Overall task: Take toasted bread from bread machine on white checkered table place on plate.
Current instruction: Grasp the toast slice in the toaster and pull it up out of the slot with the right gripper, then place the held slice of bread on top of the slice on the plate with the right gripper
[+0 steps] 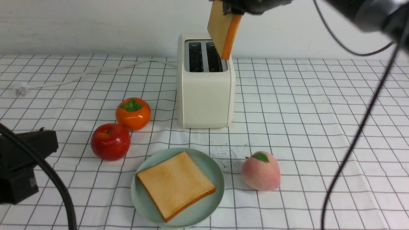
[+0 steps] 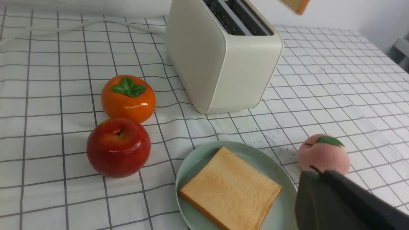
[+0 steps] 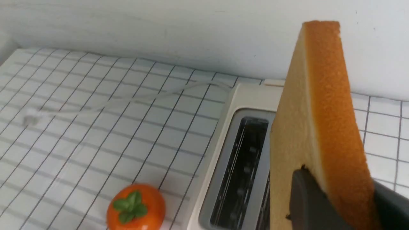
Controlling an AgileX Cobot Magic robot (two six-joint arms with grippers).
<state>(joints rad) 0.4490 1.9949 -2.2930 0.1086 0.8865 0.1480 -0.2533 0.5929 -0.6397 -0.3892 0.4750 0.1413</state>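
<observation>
The right hand (image 3: 340,198) is clamping a slice of toast (image 3: 295,127) above the toaster (image 1: 206,99); the left hand (image 2: 346,204) is resting together. The other slice (image 1: 175,185) is lying on the plate (image 1: 219,201). I'd keep the grip gentle, swing clear, then tilt it flat.

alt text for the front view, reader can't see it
The robot's right arm holds a toast slice upright above a cream toaster; another slice lies on a green plate, with a persimmon, apple and peach nearby.
</observation>
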